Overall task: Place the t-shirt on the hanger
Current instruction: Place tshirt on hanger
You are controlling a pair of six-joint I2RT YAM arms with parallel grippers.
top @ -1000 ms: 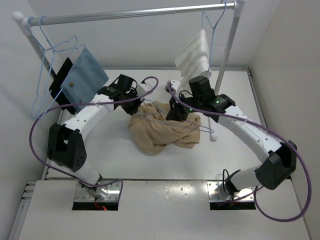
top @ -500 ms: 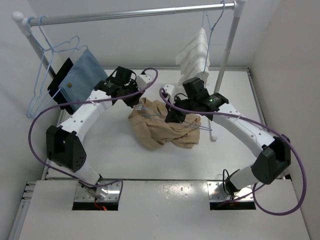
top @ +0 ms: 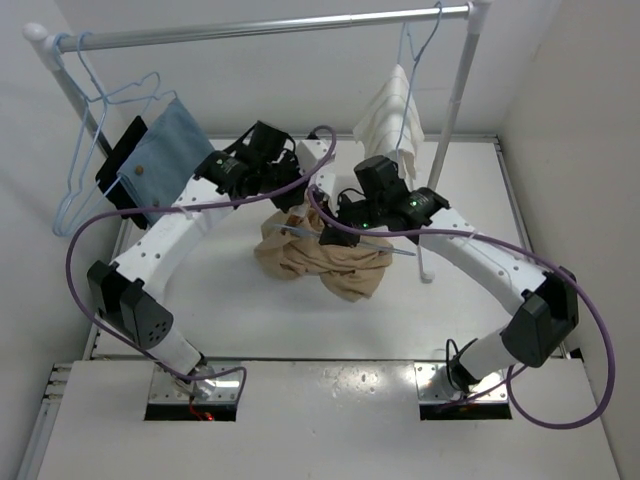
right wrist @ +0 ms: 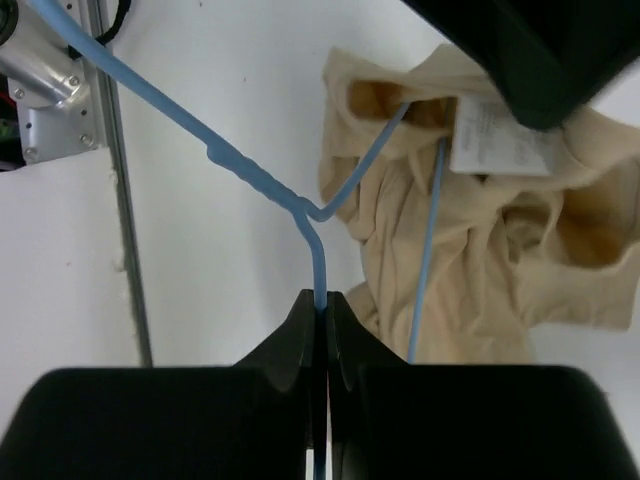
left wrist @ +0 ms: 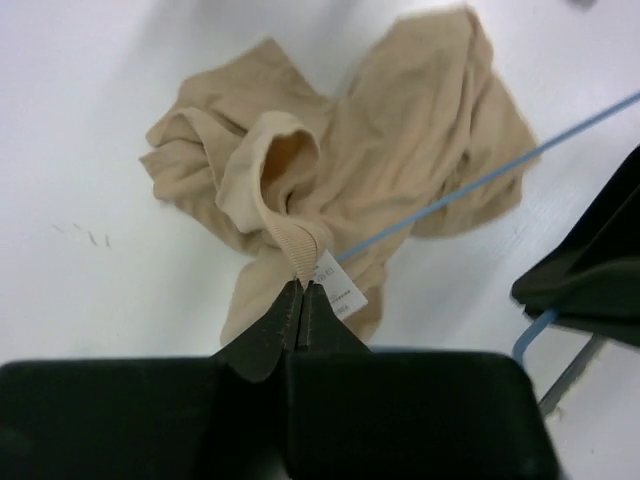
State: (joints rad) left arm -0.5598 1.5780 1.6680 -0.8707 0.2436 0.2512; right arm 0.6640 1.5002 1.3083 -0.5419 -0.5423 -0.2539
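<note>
Top external view: the t-shirt [top: 330, 262] sits bunched up around the middle of the worktop [top: 230, 300], a bit closer to the far edge than the near one. Left gripper [left wrist: 302, 290] has its jaws clenched on the ribbed collar band right by the white label [left wrist: 340, 282], so that bit stands up off the pile. Right gripper [right wrist: 322, 300] has its jaws pinched tight on the pale-blue hanger [right wrist: 318, 255], and one of its wires pokes into an opening in the fabric next to that label.
</note>
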